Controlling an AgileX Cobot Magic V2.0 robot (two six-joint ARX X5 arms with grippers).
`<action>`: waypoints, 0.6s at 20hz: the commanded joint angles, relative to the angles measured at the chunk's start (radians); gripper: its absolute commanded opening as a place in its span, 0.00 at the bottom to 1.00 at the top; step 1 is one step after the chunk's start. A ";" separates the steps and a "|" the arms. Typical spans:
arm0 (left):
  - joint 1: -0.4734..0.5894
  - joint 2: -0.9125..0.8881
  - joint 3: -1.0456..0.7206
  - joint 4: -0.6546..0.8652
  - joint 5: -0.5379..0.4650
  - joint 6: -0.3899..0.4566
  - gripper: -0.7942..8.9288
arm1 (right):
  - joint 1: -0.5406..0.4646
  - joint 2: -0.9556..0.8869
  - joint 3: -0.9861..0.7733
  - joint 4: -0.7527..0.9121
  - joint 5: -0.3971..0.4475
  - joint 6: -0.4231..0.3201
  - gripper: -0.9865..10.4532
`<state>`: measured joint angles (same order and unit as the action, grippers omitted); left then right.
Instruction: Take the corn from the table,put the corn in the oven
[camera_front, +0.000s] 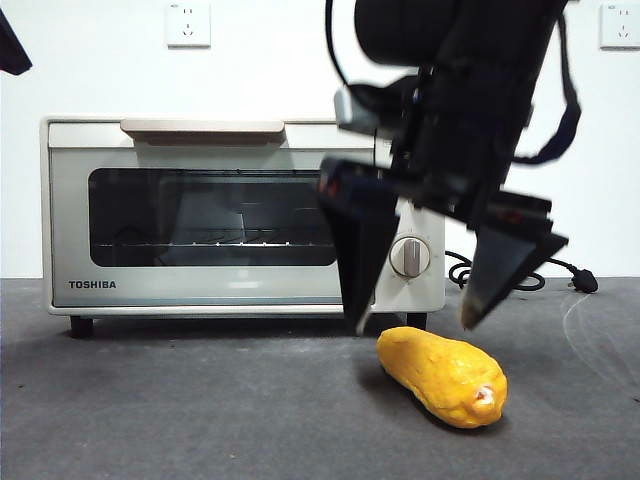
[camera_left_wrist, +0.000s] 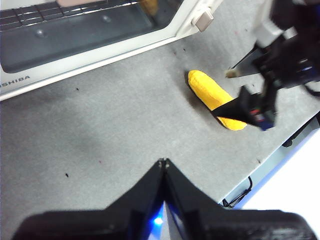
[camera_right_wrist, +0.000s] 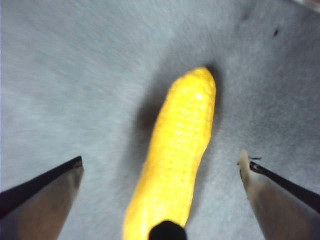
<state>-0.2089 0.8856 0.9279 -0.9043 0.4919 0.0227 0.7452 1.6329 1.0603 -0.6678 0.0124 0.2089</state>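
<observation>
- The corn (camera_front: 443, 377) lay flat on the tabletop (camera_front: 180, 410), in front of the oven (camera_front: 240, 215) toward its knob end and a little apart from it, pale stub pointing at the front camera.
- I had the right claw (camera_front: 415, 322) hanging just above the cob with its jaws spread wide, one tip on each side and neither touching. My worry was the glossy, tapered surface: a squeeze near the thin end could have squirted the cob out sideways.
- In the right wrist view the corn (camera_right_wrist: 177, 150) ran lengthwise between the jaws but sat nearer one of them, so I judged that jaw might touch first and roll or nudge it before the other closed.
- Coming down too far risked driving the tips into the tabletop.
- The oven door looked closed in the front view, handle (camera_front: 202, 127) up top. Carrying the cob over with no opening ready would have stalled the placing.
- The left claw (camera_left_wrist: 163, 162) waited well away with its jaws pressed together, holding nothing; reaching for the door could have crossed the right arm.
</observation>
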 joint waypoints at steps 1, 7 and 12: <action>-0.002 0.000 0.002 0.007 0.001 0.013 0.08 | 0.000 0.043 0.000 0.017 0.008 -0.003 0.63; -0.002 0.000 0.002 0.007 0.001 0.016 0.08 | 0.000 0.093 0.000 0.019 0.028 0.008 0.29; -0.002 0.000 0.002 0.011 0.001 0.015 0.08 | 0.001 0.092 0.000 0.008 0.071 0.008 0.08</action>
<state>-0.2089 0.8860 0.9279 -0.9031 0.4911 0.0261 0.7452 1.7142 1.0603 -0.6594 0.0803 0.2104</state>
